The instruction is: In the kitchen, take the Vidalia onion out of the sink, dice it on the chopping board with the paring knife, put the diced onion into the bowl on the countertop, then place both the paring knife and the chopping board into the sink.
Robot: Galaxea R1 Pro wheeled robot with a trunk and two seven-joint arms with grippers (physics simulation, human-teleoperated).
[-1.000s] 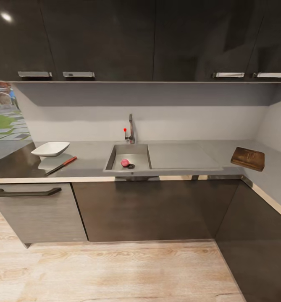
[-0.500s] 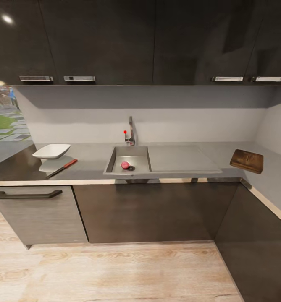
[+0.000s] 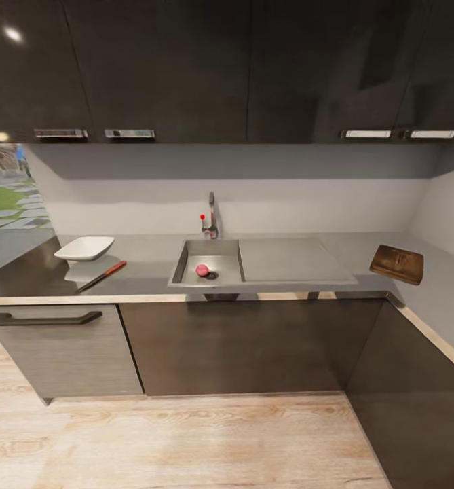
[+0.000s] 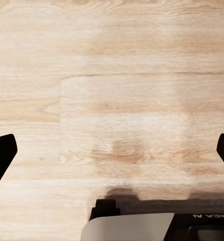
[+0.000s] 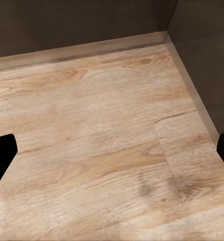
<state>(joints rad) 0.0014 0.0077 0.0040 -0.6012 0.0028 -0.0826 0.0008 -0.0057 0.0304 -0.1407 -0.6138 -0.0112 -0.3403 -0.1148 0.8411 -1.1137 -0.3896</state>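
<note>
Grey countertop (image 3: 152,261) carries the sink (image 3: 186,261) holding the Vidalia onion (image 3: 201,270); both wrist views show spread jaws over floor (image 4: 122,100).

Head view: set back from the countertop (image 3: 152,261), facing it squarely and slightly downward, sink (image 3: 186,261) at frame centre. Both wrist views: aimed down, close over the wooden floor (image 4: 117,100), which the head view shares along its lower edge.

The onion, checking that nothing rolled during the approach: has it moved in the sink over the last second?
No. The Vidalia onion still sits beside the drain in the sink; only the camera shifted.
</note>
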